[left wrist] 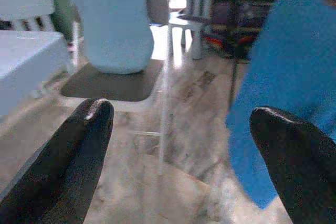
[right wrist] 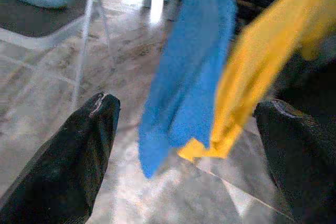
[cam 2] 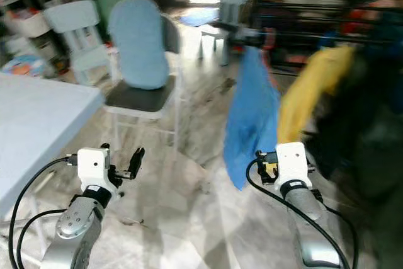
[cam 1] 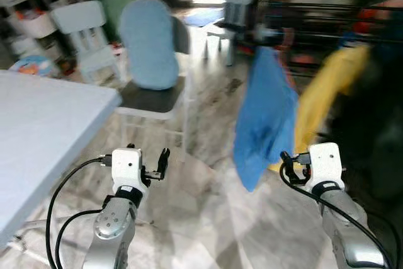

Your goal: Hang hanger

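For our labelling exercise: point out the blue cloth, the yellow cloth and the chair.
blue cloth [cam 1: 264,118], left eye view, middle of the hanging fabric.
yellow cloth [cam 1: 327,86], left eye view, its upper fold.
chair [cam 1: 151,97], left eye view, dark seat.

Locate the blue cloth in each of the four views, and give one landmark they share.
Left eye view: blue cloth hangs right of centre, beside the yellow cloth.
Right eye view: it hangs right of centre, again beside the yellow one.
Left wrist view: it sits behind one black fingertip of the left gripper.
Right wrist view: it hangs between the fingers of the right gripper, touching the yellow cloth.
Shared landmark: the chair with the pale blue back.
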Controlling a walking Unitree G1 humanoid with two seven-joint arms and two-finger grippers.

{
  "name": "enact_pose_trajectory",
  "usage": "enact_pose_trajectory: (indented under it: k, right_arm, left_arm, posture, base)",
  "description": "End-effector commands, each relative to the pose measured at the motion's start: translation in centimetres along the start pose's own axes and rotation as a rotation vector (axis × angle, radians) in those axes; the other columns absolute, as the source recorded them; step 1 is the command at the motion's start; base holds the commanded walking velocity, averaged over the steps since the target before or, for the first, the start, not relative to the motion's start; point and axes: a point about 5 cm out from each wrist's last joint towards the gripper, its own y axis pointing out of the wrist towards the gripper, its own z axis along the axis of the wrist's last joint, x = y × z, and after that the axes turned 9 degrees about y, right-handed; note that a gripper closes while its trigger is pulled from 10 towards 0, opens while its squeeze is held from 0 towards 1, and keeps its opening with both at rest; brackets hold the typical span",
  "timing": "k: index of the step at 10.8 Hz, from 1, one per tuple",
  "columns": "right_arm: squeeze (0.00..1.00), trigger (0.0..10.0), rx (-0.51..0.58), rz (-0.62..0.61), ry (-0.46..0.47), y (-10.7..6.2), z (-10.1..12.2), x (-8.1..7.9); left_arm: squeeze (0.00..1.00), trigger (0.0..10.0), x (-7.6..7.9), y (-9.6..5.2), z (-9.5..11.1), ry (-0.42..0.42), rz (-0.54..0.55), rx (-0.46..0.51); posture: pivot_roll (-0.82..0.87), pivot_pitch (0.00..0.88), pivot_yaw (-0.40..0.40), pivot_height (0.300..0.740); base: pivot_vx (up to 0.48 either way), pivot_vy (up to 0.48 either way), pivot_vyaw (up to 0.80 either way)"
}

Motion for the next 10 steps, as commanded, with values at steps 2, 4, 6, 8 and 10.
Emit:
enact_pose_trajectory:
  k: [2, 4, 6, 8, 10]
  right_arm:
    - [0.00, 10.0, -0.050, -0.069, 0.009, -0.21, -0.72, 1.13]
    - [0.00, 10.0, -0.069, -0.073, 0.040, -0.49, -0.97, 1.64]
    - [0.00, 10.0, -0.070, -0.072, -0.052, -0.39, -1.10, 1.44]
    - [0.00, 10.0, -0.035, -0.090, -0.031, -0.30, -1.00, 1.08]
    - [0.00, 10.0, -0.084, -0.077, 0.013, -0.47, -1.43, 1.15]
  left_arm:
    - [0.00, 10.0, 0.29, 0.29, -0.05, -0.009, -0.014, -0.002]
    - [0.00, 10.0, 0.31, 0.38, -0.24, -0.016, -0.020, -0.013]
    - [0.00, 10.0, 0.20, 0.49, -0.37, -0.020, -0.014, -0.018]
    - [0.00, 10.0, 0.60, 0.52, -0.40, -0.017, -0.028, -0.018]
    - [0.00, 10.0, 0.71, 0.43, -0.55, 0.002, -0.032, -0.028]
  posture:
    - [-0.15, 0.000, 0.063, 0.740]
    - [-0.16, 0.000, 0.063, 0.740]
    - [-0.16, 0.000, 0.064, 0.740]
    - [-0.16, 0.000, 0.063, 0.740]
    - [-0.15, 0.000, 0.056, 0.740]
  base:
    - [0.394, 0.274, 0.00]
    - [0.353, 0.326, 0.00]
    - [0.321, 0.358, 0.00]
    - [0.292, 0.381, 0.00]
    - [0.000, 0.000, 0.00]
